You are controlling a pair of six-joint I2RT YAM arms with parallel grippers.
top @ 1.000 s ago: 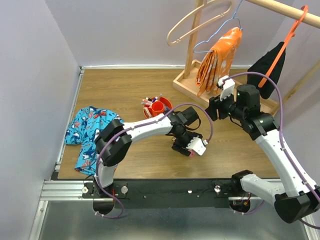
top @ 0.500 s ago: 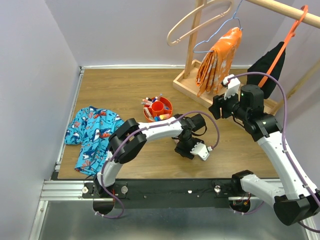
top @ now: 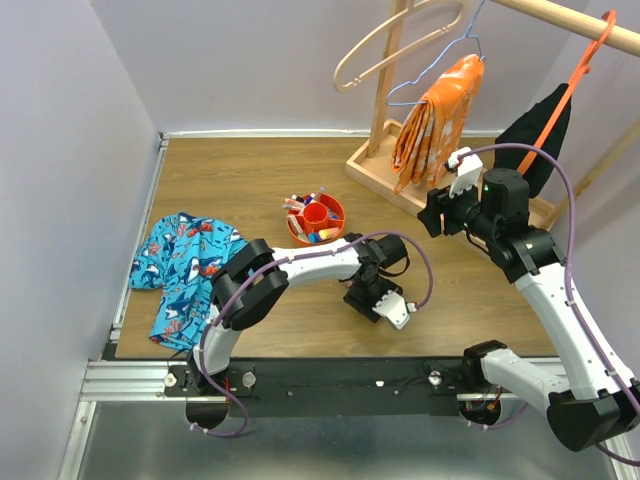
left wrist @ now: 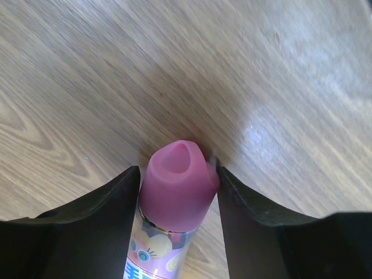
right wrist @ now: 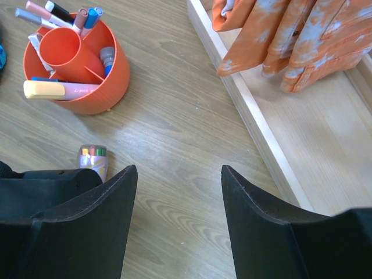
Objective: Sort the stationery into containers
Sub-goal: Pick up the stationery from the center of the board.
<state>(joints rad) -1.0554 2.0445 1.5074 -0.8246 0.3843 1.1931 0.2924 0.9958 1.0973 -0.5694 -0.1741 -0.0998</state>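
Left claw [left wrist: 178, 172] squeezes a smooth pink-capped marker [left wrist: 174, 197] on the wooden table [left wrist: 261, 58]; right claw [right wrist: 177, 170], spread wide, hangs near a round orange plastic bowl [right wrist: 100, 100].

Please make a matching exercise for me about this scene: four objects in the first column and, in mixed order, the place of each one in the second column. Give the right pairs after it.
Column 1
1. pink-capped marker
2. yellow-capped highlighter
3. shark-print cloth
4. orange garment

Column 2
A. hanging above the wooden rack base
B. at the left side of the table
C. between the fingers of the left gripper
D. lying in the red-orange bowl

Pairs: 1-C, 2-D, 3-B, 4-A
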